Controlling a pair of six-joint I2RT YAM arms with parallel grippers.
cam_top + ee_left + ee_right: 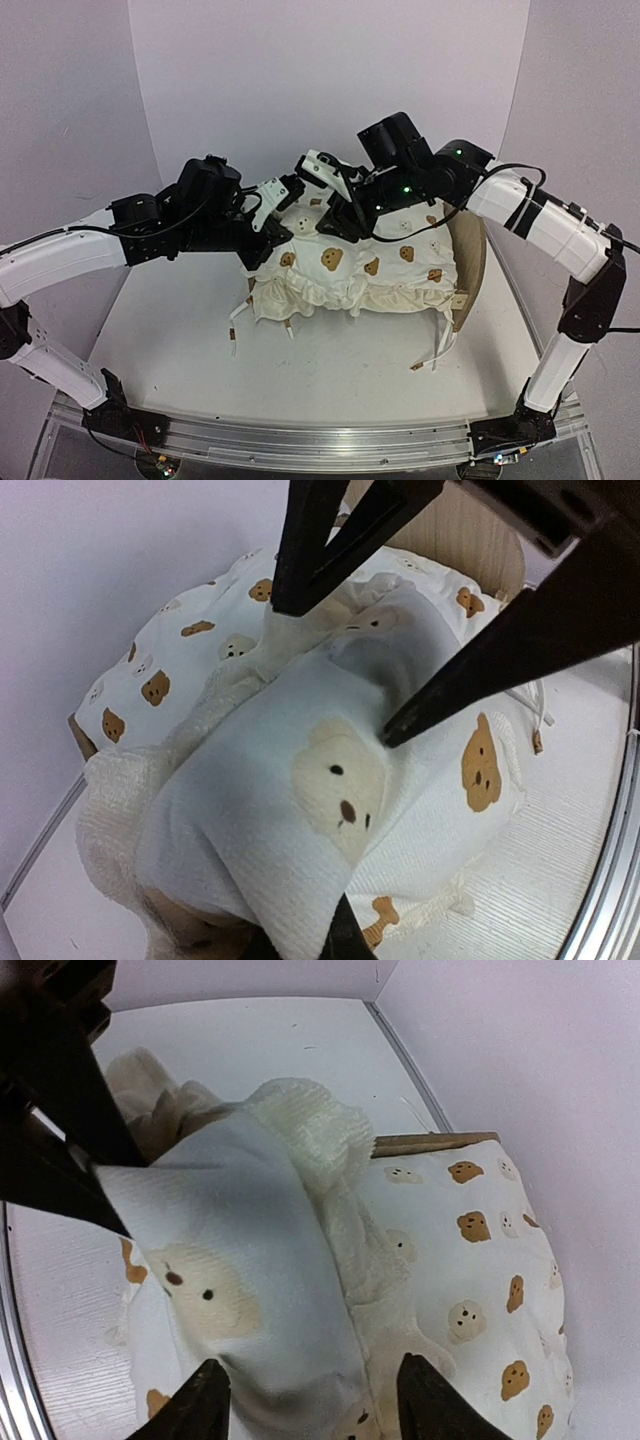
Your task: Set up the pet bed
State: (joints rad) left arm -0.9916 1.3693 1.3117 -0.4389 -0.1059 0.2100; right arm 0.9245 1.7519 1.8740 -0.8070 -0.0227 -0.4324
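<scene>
Top view: bed [470, 262] sits mid-frame on the bench [330, 380]. The cushion [395, 262] is already in it, so only the bed's wood end shows at right. L hand [285, 210] and R hand [335, 222] meet over the cushion's upper-left part. Can't make out what they hold from here.

L wrist view: pillow [330, 780] fills the centre, its near end clamped in the L hand at the bottom edge. The R hand's dark fingers come in from the top, spread, w/ one tip at the pillow's surface.

R wrist view: R fingers [205, 1405] at the bottom stand apart w/ pillow fabric between them, not pinched afaict. Pillow ruffle [310, 1130] sits right beside it.

Risks imo: if R closes here it could catch the cushion too, and any lift then drags the cushion out or tips the light bed. Both hands tugging opposite ways could also yank the pillow out of one grip, so it drops off the bed.
</scene>
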